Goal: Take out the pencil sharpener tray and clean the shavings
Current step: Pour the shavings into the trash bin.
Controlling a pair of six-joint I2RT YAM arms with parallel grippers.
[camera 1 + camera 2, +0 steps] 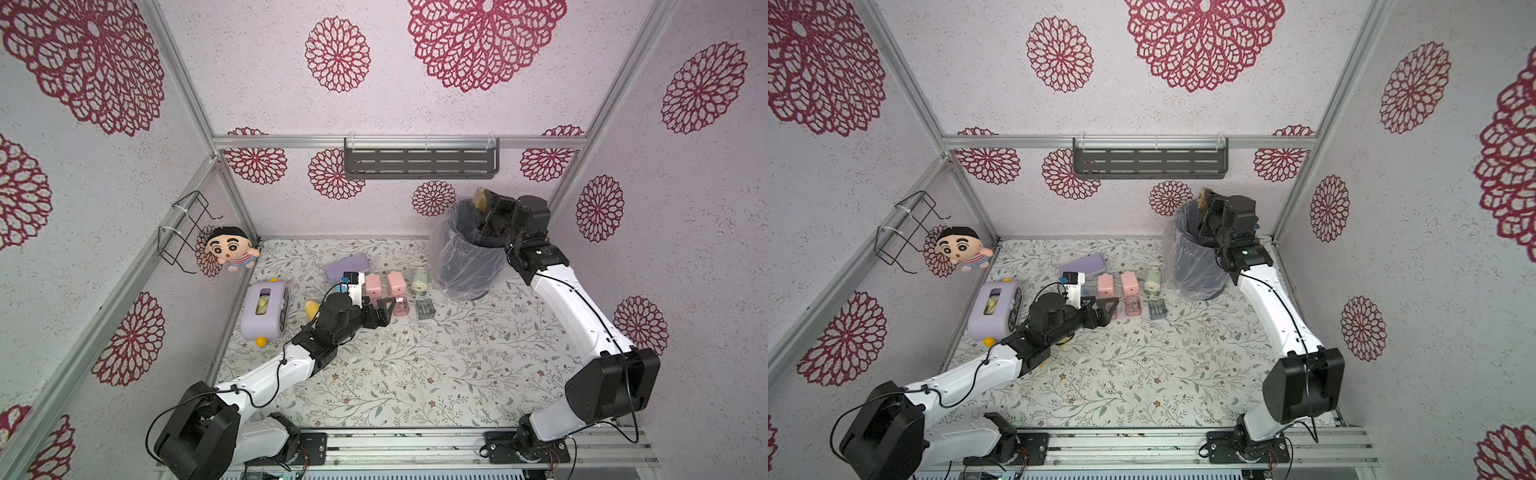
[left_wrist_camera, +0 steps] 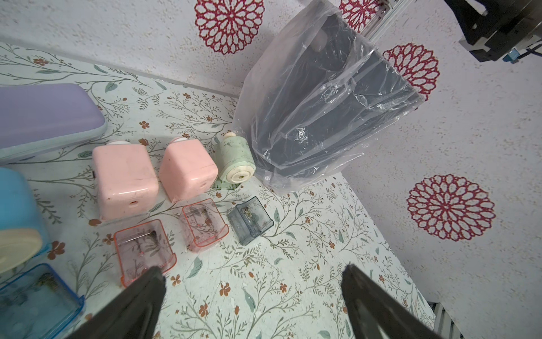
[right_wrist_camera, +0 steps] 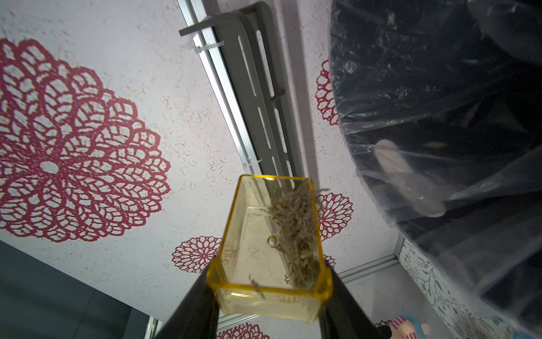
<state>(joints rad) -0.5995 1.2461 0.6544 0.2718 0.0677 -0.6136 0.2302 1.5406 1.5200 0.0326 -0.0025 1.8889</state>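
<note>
- The right gripper (image 3: 269, 290) is clamped on the short end of a clear yellow tray (image 3: 252, 229). It holds the tray up at the far rim of the bin (image 1: 461, 266), which is lined with a clear plastic bag.
- The shavings (image 3: 296, 232), a tan-brown tangle, sit inside the yellow tray. They are heaped along the wall that faces the bin, and we see none falling.
- We judge this tray to be pulled out, carried over and tilted, but not yet emptied.
- On the floral bench (image 1: 415, 374), four more trays lie out of their housings, just in front of a row of sharpeners (image 2: 187, 173).
- Along that line are a blue tray (image 2: 35, 296), a pink tray (image 2: 143, 249), a second pink tray (image 2: 205, 224) and a grey tray (image 2: 250, 220).
- The grey tray holds a few crumbs. We cannot tell whether the marks showing through the pink and blue ones are scraps or the printed bench pattern.
- The left gripper (image 2: 253, 271) has its jaws spread wide and grips nothing. It hovers well above the bench near the pink trays.
- What is left, as we judge it, is to tip the heap into the bin and set the yellow tray down. Any tray with crumbs in it may need emptying too.
</note>
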